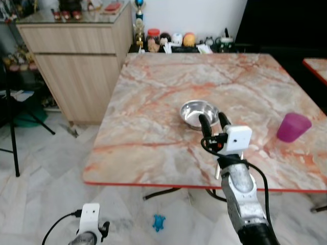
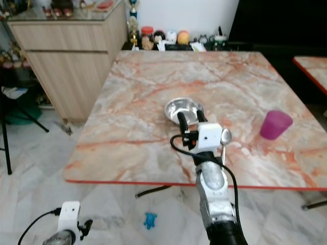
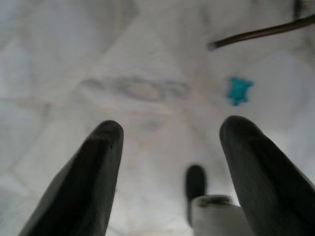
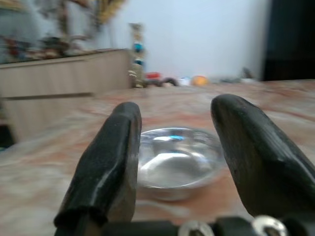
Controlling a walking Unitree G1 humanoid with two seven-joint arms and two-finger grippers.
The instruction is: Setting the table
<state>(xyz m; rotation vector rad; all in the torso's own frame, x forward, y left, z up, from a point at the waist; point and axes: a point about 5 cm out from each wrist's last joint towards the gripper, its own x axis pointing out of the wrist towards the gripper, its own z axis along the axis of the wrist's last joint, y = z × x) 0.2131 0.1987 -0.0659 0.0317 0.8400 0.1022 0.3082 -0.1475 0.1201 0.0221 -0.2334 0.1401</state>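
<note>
The right gripper (image 1: 214, 121) is reaching over the near edge of the marble table (image 1: 153, 102), its two black fingers (image 4: 106, 167) spread wide and holding nothing. Just beyond the fingertips, the steel bowl (image 1: 198, 113) is sitting upright on the tabletop; in the right wrist view the steel bowl (image 4: 177, 160) is showing in the gap between the fingers, slightly nearer one finger than the other, and no contact can be made out. Off to the outer side of the right-hand finger, well apart from it, a purple cup (image 1: 293, 127) is standing near the table's edge.

The left gripper (image 3: 170, 147) is hanging idle beside the body, fingers parted over the pale tiled floor (image 1: 46, 173), with a small blue toy (image 3: 239, 90) lying on the tiles ahead of its tips.

The work appears to be at the approach stage, with the bowl about to be taken. The risks lie in the bowl itself: its wall is thin, smooth and curved, so a fingertip landing on the rim instead of straddling it could push the bowl along the slick marble rather than grip it. Closing off-centre could tip it or let it squirt free. A low approach could also drag a finger on the tabletop.
</note>
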